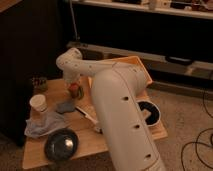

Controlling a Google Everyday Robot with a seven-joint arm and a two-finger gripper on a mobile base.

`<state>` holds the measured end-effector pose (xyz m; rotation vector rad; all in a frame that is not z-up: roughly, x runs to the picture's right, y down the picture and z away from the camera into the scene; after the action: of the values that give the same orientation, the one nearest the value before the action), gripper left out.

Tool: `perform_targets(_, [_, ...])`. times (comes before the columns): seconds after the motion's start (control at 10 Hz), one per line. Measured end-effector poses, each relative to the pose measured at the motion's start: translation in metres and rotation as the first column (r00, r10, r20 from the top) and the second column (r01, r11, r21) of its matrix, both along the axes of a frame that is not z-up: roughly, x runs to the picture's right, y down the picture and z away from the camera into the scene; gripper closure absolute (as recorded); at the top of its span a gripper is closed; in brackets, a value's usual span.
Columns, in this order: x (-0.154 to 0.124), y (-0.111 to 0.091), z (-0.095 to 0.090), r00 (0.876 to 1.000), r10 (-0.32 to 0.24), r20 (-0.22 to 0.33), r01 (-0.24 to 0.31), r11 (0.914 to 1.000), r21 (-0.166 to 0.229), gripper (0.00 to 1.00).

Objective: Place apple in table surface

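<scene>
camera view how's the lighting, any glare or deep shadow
Camera view: dim, warm light, no hard glare; the white arm is brightest; the background goes near black; the hand hangs shaded over the apple at the far side of the table surface.

Pretty dim in here, warm yellowish light. Speckled floor (181, 106) off to the right with black cables (190, 148) looping over it. Big dark cabinet (24, 47) filling the left side. Mostly black behind, just a pale low ledge (172, 58) running across and a white shelf (145, 7) up top holding some clutter, too blurry to make out.
</scene>
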<state>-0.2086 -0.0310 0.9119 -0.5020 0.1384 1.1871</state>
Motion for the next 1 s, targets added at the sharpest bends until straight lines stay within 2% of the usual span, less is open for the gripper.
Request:
perform_targets(0.6, [0.003,-0.004,-0.004,1.000,0.000,-0.008,0.000,0.9999,0.014,0.50])
perform_targets(1.0, [0.004,-0.017,-0.014,1.000,0.016,0.013,-0.017,0.9994,0.031,0.50])
